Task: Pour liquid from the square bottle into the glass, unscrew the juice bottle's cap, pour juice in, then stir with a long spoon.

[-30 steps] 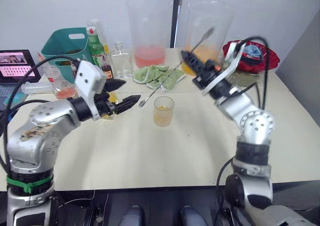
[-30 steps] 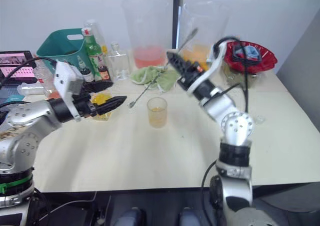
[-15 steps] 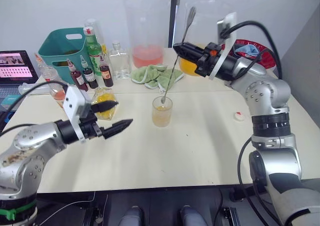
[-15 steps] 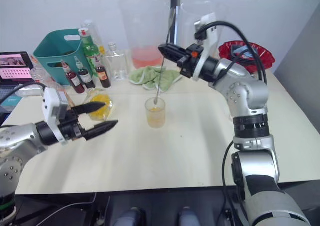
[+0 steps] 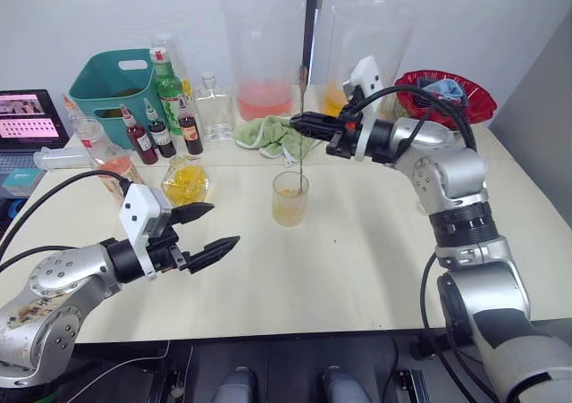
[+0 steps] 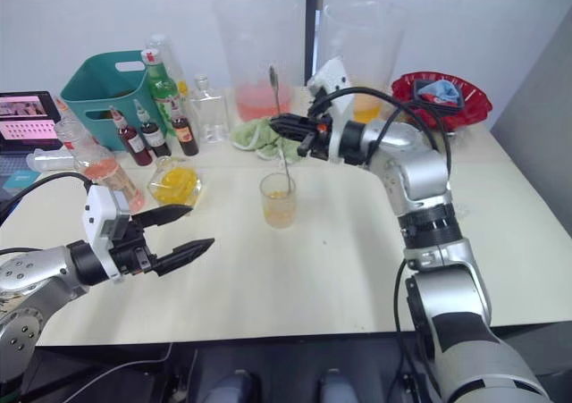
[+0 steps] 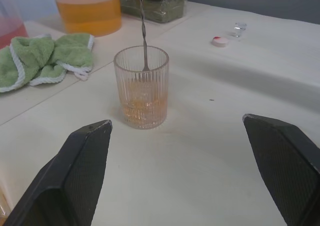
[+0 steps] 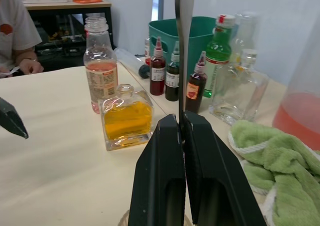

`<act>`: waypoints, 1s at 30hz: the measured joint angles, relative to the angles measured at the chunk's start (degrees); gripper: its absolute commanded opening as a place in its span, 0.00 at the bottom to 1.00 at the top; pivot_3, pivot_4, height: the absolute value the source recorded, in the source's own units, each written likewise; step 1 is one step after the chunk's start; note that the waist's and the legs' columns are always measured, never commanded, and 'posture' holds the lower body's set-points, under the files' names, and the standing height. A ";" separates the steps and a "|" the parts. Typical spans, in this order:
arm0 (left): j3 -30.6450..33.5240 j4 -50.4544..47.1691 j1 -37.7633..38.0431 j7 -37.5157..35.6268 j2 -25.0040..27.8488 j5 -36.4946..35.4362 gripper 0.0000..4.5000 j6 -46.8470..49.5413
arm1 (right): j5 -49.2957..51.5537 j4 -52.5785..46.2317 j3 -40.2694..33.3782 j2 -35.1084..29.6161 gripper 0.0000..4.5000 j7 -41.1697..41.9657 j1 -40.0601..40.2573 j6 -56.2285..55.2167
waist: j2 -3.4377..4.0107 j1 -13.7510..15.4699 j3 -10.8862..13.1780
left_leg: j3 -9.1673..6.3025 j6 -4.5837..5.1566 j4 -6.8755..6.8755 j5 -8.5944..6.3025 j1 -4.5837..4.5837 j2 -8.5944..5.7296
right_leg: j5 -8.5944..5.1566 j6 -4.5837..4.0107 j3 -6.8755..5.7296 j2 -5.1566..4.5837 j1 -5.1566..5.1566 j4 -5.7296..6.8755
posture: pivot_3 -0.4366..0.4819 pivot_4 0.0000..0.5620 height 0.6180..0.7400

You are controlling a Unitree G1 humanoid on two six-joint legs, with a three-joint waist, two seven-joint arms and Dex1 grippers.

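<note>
Spoon: the spoon (image 5: pixel 302 121) now stands straight up with its small end down in the glass (image 5: pixel 290 197). A moment ago it was tilted and just above.
Right gripper: the right gripper (image 5: pixel 299 126) is squeezed tight on the spoon's stem, over the glass.
Left gripper: the left gripper (image 5: pixel 207 229) has pulled back toward the robot. Its fingers are wide apart and hold nothing.
Glass: near the middle of the table (image 5: pixel 375 260), with orange drink in the bottom.
Bottles: the square bottle (image 5: pixel 185 180) and juice bottle (image 5: pixel 107 157) sit apart at the left.
Cap: the cap (image 7: pixel 218 41) lies off on the table.
Means: pouring looks done. Stirring is next.
</note>
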 measured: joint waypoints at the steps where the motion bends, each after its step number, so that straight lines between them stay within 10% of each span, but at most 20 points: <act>1: 0.08 -0.11 0.60 0.11 0.00 0.32 0.99 -0.23 | -0.65 0.93 0.09 0.47 0.00 0.29 -0.01 -0.92 | 0.00 0.03 0.00 | 0.00 0.00 0.00 0.00 -0.01 -0.01 | 0.00 0.00 0.00 0.00 0.00 -0.01 | 0.48 0.27 1.00; 30: 4.73 -3.07 3.26 2.24 2.94 -1.76 0.99 0.03 | -2.82 -2.74 0.33 2.25 0.00 8.29 1.82 2.45 | 0.00 0.11 0.00 | -0.02 -0.01 -0.01 0.00 0.00 -0.01 | 0.01 -0.02 -0.01 0.00 -0.03 0.01 | 0.48 0.27 1.00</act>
